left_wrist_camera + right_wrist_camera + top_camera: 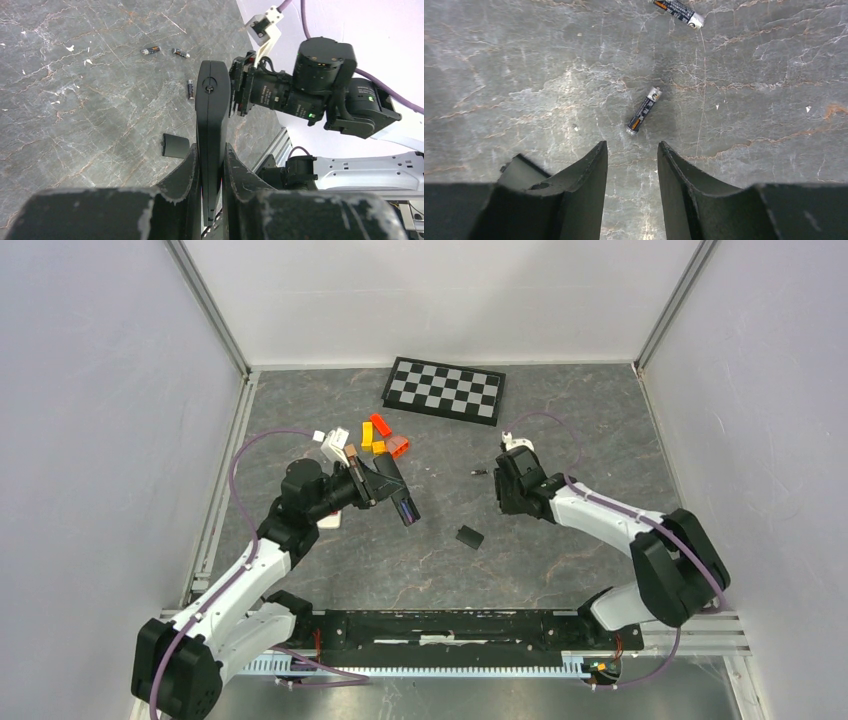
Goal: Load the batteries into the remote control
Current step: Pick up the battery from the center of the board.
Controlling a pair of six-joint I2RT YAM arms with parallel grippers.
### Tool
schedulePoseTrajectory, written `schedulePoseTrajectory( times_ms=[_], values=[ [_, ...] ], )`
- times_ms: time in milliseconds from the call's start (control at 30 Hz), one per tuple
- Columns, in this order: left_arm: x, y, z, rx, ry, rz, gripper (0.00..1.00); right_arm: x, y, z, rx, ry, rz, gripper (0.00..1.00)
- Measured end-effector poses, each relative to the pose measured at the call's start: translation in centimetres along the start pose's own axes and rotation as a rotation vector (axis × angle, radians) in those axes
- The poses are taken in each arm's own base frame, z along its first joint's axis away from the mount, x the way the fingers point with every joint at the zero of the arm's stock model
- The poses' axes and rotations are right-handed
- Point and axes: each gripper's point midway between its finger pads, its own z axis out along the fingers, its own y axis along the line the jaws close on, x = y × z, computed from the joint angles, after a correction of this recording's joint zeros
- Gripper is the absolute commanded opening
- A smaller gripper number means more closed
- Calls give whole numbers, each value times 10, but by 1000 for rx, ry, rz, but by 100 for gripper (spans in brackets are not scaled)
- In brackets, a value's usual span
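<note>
My left gripper [368,486] is shut on the black remote control [397,496] and holds it above the table; in the left wrist view the remote [213,115] stands on edge between my fingers [190,165]. Three small batteries [190,89] lie loose on the grey table past it. My right gripper [503,483] is open and empty, hovering low over them. In the right wrist view one dark battery with a silver end [643,109] lies just beyond my fingertips [596,160], and another [679,11] lies at the top edge. One battery [480,472] shows in the top view.
A small black battery cover [469,536] lies on the table between the arms; it also shows in the left wrist view [175,145]. Orange and red blocks [378,434] sit behind the left gripper. A checkerboard [444,388] lies at the back. Walls close in both sides.
</note>
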Motion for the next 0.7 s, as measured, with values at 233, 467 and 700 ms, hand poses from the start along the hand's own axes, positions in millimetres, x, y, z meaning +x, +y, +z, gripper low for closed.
schedulePoseTrajectory(
  times_ms=[233,467,700],
  values=[
    [0,0,0,1,0,8,2,13,-8,18,65,45,0,45],
    [0,0,0,2,1,9,2,8,-9,21,74,24,-4,50],
    [-1,-2,-1,8,-4,13,2,-12,-17,12,55,-39,-117,57]
  ],
)
